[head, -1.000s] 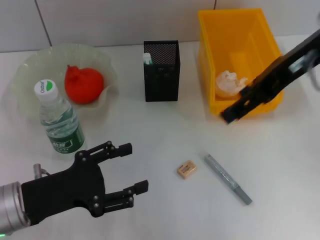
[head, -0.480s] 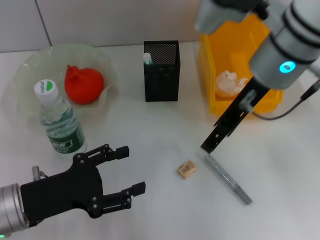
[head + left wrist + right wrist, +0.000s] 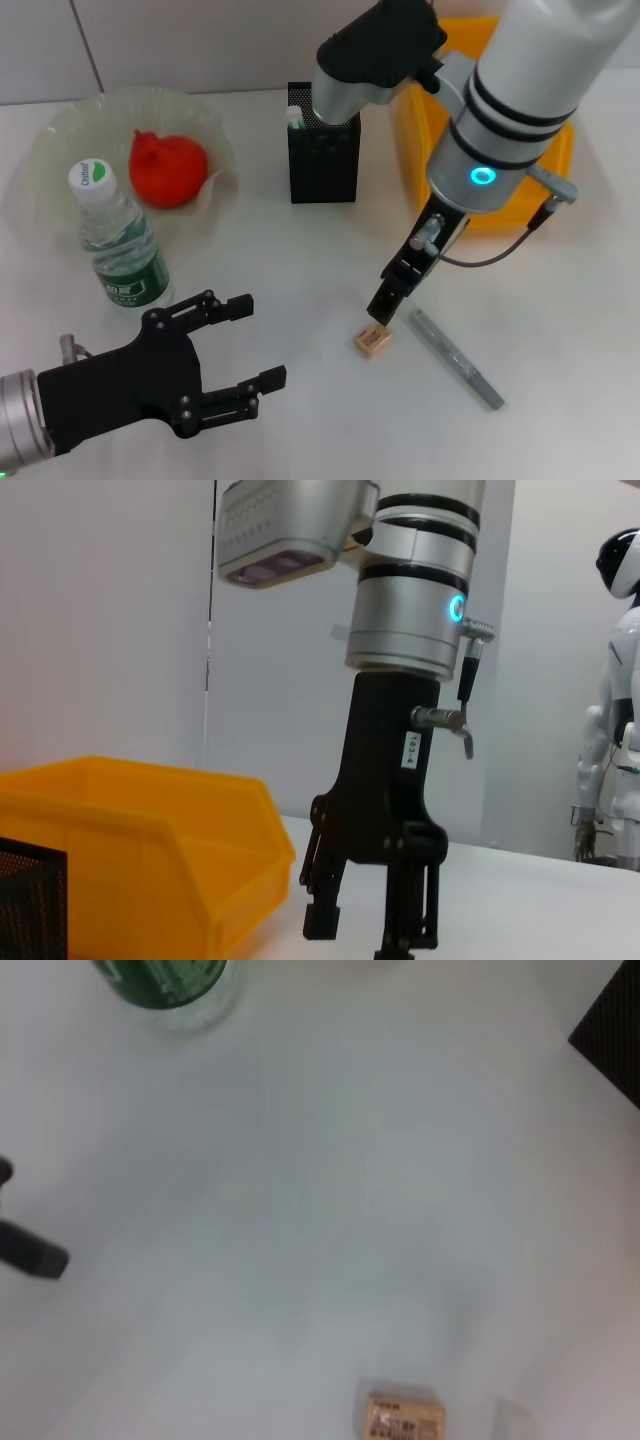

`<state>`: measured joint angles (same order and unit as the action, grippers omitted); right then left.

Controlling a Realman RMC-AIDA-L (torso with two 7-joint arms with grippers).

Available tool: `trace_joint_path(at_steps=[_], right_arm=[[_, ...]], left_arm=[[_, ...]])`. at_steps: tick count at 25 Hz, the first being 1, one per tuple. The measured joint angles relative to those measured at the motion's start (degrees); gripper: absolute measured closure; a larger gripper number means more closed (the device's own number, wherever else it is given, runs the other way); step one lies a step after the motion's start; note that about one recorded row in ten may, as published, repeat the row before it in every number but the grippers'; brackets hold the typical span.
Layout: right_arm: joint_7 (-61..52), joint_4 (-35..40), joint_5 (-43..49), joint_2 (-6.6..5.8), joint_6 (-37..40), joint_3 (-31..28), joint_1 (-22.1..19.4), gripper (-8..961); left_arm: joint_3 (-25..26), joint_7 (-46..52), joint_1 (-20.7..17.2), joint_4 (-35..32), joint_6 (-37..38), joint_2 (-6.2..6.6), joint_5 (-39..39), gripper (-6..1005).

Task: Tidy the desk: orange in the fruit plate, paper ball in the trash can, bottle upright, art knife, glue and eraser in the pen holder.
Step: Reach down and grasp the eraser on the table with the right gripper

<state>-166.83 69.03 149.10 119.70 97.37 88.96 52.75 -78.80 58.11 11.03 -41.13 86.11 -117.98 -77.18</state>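
The orange [image 3: 167,170] lies in the pale fruit plate [image 3: 60,130]. Next to the plate the bottle [image 3: 120,245] stands upright. A glue stick [image 3: 294,117] pokes out of the black mesh pen holder [image 3: 323,160]. On the table lie the tan eraser [image 3: 373,340] [image 3: 405,1418] and, to its right, the grey art knife [image 3: 455,358]. My right gripper [image 3: 385,300] [image 3: 365,932] hangs open just above the eraser. Its arm hides the paper ball and part of the yellow trash can [image 3: 565,150] [image 3: 150,840]. The left gripper [image 3: 260,340] rests open at the front left, holding nothing.
The right wrist view shows the bottle's base [image 3: 170,980], a corner of the pen holder [image 3: 610,1020] and a left fingertip [image 3: 30,1250]. Bare white table lies between the eraser and the left gripper. A wall runs behind the table.
The right arm swung from over the yellow bin leftward and down, bringing its gripper to just above the eraser. The left gripper barely shifted.
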Motion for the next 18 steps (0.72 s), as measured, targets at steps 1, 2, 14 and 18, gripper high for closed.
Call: trace_joint_path(at_steps=[1, 2, 14, 18], right_arm=[[-0.5, -0.54, -0.05, 0.03, -0.57, 0.47, 0.12, 134], [-1.01, -0.98, -0.08, 0.04, -1.17, 0.94, 0.18, 135], [-2.39, -4.2, -4.21, 0.12, -4.75, 5.18, -0.06, 140], [-2.42, -5.99, -4.27, 0.11, -6.18, 5.58, 0.14, 142]], left_arm=[[0.0, -0.28, -0.01, 0.0, -0.07, 0.15, 0.0, 196], [0.0, -0.34, -0.03, 0.0, -0.11, 0.28, 0.0, 196], [-0.03, -0.15, -0.24, -0.01, 0.46, 1.33, -1.39, 197], [-0.04, -0.15, -0.32, -0.01, 0.59, 1.35, -1.4, 197]])
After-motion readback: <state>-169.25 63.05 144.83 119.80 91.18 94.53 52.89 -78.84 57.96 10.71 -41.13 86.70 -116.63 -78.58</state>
